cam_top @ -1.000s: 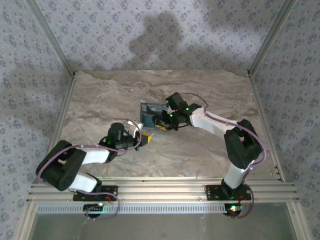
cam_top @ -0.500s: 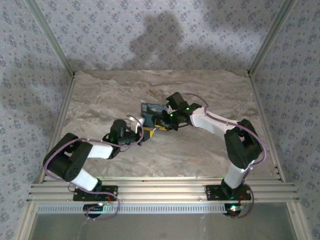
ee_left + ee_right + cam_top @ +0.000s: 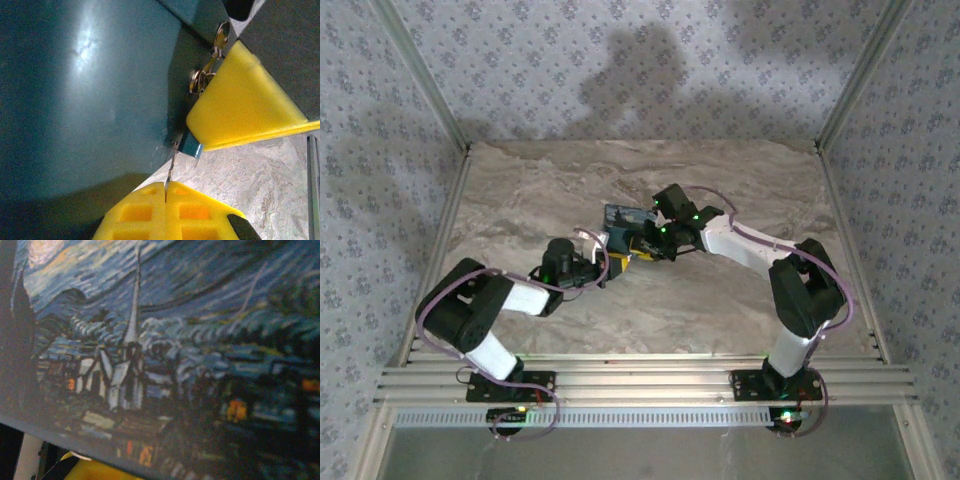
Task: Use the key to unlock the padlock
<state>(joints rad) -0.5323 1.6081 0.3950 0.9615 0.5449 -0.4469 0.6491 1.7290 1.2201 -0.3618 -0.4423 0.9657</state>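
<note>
padlock [image 3: 165,340] blurred, cropped, key [image 3: 171,162] mostly hidden

A pale marble-patterned counter [image 3: 720,300] lies inside a booth of grey-blue walls [image 3: 520,60] printed with small repeating floral motifs, the back and both sides alike. Slim metal posts [image 3: 422,75] run up the rear corners, and ribbed aluminium rails [image 3: 640,380] cross the near edge. Soft dark shadows [image 3: 640,75] fall on the back wall.
</note>
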